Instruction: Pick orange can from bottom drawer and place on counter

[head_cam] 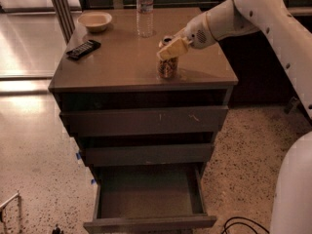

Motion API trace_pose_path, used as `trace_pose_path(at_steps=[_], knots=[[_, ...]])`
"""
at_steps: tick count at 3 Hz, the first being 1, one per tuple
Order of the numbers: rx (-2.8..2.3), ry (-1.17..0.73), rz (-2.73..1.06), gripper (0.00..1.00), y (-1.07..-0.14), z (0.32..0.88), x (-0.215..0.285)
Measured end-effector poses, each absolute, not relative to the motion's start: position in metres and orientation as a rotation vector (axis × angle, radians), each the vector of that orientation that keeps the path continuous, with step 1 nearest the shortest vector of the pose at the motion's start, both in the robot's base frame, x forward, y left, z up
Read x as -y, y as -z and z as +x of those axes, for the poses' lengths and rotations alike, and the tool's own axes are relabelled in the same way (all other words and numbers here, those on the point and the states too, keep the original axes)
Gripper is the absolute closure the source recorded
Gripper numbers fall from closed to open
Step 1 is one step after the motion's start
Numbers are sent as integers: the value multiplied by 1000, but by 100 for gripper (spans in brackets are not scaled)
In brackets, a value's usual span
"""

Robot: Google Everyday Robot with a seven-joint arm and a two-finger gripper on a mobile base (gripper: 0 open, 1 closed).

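The orange can (167,68) is upright at the front middle of the counter (117,65), near its front edge. My gripper (170,48) reaches in from the right and is closed around the can's upper part, its pale fingers (173,47) covering the top half. I cannot tell whether the can's base rests on the counter or hangs just above it. The bottom drawer (148,222) is pulled out below, and its tray looks empty.
A clear water bottle (145,11) stands at the back of the counter behind the can. A pale bowl (94,21) and a flat black device (83,48) are at the back left. The two upper drawers are shut. A black cable (243,224) lies on the floor, lower right.
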State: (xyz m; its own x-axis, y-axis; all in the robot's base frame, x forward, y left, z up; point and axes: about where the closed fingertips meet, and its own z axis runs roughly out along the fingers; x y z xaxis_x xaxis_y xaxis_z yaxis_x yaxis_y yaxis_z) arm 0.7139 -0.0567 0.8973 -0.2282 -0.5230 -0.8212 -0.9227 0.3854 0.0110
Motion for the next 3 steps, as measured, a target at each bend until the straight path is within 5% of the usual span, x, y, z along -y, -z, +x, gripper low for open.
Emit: trace_pose_path(at_steps=[3], knots=[[-1920, -650, -1253, 100, -894, 749, 53]])
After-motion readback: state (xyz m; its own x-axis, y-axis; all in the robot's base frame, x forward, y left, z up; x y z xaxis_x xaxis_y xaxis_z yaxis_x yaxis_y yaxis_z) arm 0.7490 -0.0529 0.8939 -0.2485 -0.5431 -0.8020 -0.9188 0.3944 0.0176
